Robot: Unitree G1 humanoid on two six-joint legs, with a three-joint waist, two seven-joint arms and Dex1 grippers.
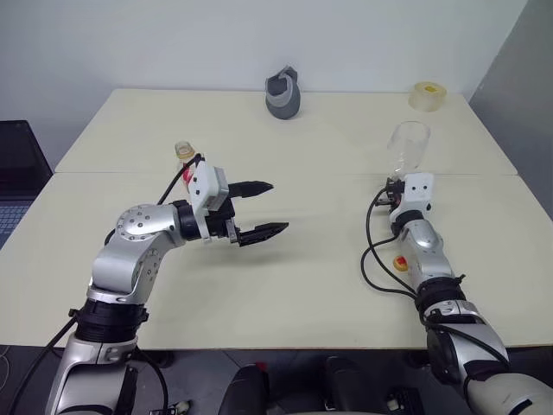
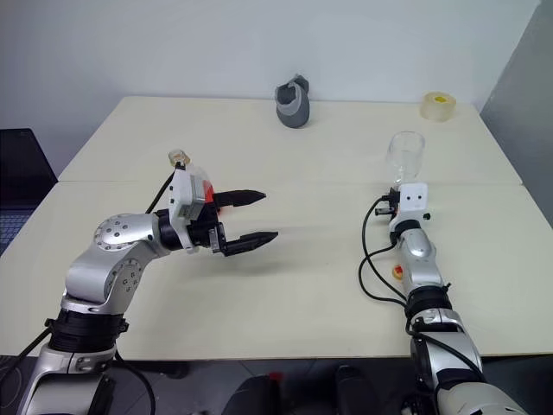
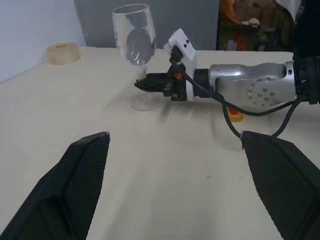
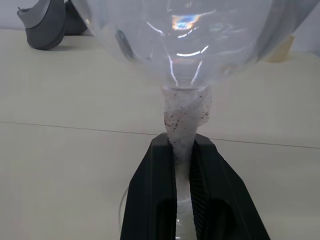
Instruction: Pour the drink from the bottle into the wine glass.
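Black fingers of the right end effector [image 4: 182, 165] pinched the wine glass [image 4: 186, 115] stem; the left end effector [image 1: 263, 209] was spread above the counter [image 1: 302, 277].

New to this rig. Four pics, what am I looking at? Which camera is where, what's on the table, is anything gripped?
It is a humanoid robot with two arms, each ending in a two-finger black gripper. Two pictures come from its head cameras, looking down over a pale table. The other two come from cameras on each wrist, looking along the fingers.

On the table: a clear wine glass, empty; a small bottle with red drink, partly hidden behind the left wrist; a grey jug-like object at the far edge; a pale yellow tape roll in the far right corner.

The right gripper is shut on the wine glass stem, the foot on the table. The left gripper is open and holds nothing, hovering just past the bottle.
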